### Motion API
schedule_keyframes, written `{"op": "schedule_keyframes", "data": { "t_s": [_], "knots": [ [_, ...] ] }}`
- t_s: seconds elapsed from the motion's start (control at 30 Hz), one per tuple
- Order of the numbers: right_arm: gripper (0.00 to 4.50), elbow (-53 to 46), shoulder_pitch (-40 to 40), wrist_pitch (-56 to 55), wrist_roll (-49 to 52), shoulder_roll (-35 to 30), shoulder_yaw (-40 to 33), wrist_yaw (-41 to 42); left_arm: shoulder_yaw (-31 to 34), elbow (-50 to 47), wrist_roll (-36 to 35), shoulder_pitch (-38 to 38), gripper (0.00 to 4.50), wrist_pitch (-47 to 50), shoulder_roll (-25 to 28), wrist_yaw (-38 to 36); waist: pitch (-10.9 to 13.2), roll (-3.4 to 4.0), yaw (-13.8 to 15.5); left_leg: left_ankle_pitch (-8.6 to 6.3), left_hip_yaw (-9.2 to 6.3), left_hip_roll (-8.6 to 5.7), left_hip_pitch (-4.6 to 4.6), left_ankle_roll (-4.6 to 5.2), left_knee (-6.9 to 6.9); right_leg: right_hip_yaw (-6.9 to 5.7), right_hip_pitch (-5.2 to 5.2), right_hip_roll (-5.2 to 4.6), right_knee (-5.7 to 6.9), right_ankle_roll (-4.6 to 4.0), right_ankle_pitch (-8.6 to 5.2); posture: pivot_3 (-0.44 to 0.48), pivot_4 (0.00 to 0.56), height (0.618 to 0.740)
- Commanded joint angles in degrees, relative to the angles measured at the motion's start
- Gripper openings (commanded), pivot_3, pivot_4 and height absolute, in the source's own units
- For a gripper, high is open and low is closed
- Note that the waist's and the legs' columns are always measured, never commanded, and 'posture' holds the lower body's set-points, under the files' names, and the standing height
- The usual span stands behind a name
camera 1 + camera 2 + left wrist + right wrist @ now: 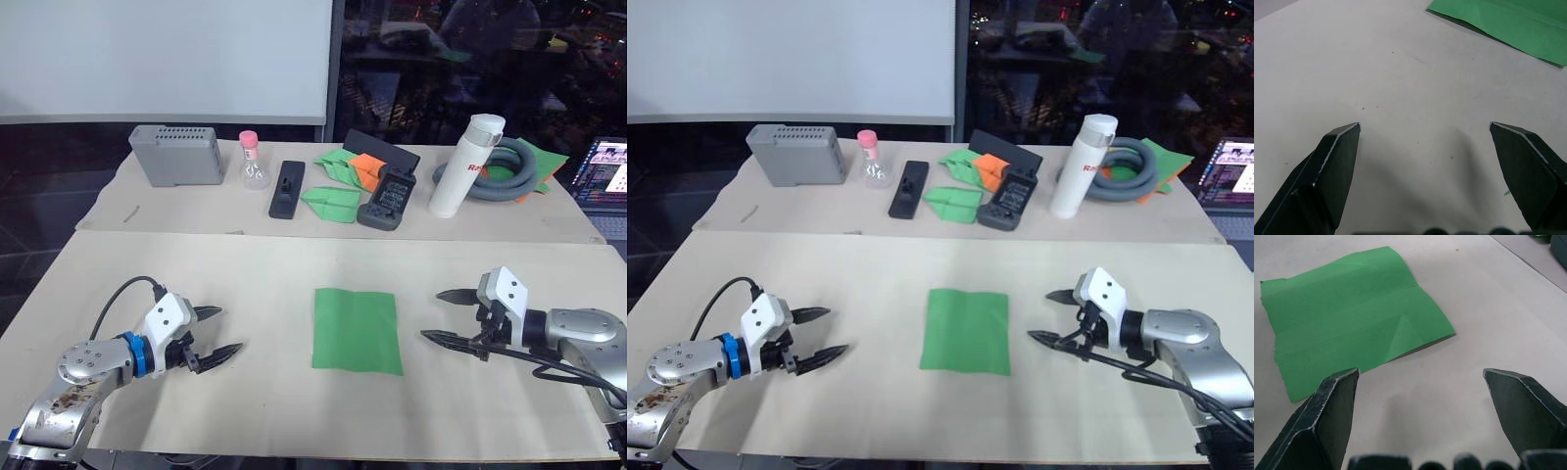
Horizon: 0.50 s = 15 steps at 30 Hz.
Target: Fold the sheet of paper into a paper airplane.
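The sheet of paper (357,330) is bright green and lies flat in the middle of the near table, with faint creases visible in the right wrist view (1354,318). My left gripper (216,333) hovers open just above the table to the sheet's left, well apart from it, nothing between its fingers. On the sheet's right my right gripper (446,315) is open too, its tips a short way from the paper's edge. No finished paper airplane of this sheet is in view.
At the back lie a grey box (177,155), a pink-capped flask (253,163), a black remote (287,188), folded green and orange paper darts (343,181), a black handset (389,198), a white bottle (463,166), a grey hose coil (507,171) and a laptop (602,181).
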Motion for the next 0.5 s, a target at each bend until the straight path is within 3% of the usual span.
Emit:
{"op": "schedule_keyframes", "data": {
  "t_s": [0.03, 0.23, 0.5],
  "knots": [
    [4.5, -2.74, 0.85, 1.4, 0.42, -1.09, -1.64, -0.41, -1.22, 0.3, -0.7, -3.41, 4.47, -0.83, 0.77, -2.87, 0.0, 0.0, 0.12, 0.0, 0.0, 0.0, 0.0, 0.0, 0.0, 0.0, 0.0, 0.0, 0.0, 0.0, 0.0, 0.0, 0.15, 0.74],
    [4.5, -15.38, 4.33, 9.17, 1.22, -5.65, -1.67, -0.95, -8.25, -0.39, -6.62, -17.02, 4.47, 5.45, 2.12, -13.99, 0.0, 0.01, 0.65, 0.01, -0.03, -0.03, -0.08, 0.0, 0.17, -0.03, 0.03, 0.13, 0.06, 0.01, 0.01, 0.0, 0.15, 0.74],
    [4.5, -19.79, 4.94, 11.95, -3.52, -6.05, 1.53, -5.67, -16.66, 0.8, -2.57, -27.25, 4.47, 7.32, 2.51, -17.79, 0.01, -0.02, 0.01, 0.02, 0.0, -0.04, -0.09, 0.02, 0.22, -0.02, 0.04, 0.31, 0.07, 0.04, 0.0, 0.0, 0.15, 0.74]
  ]
}}
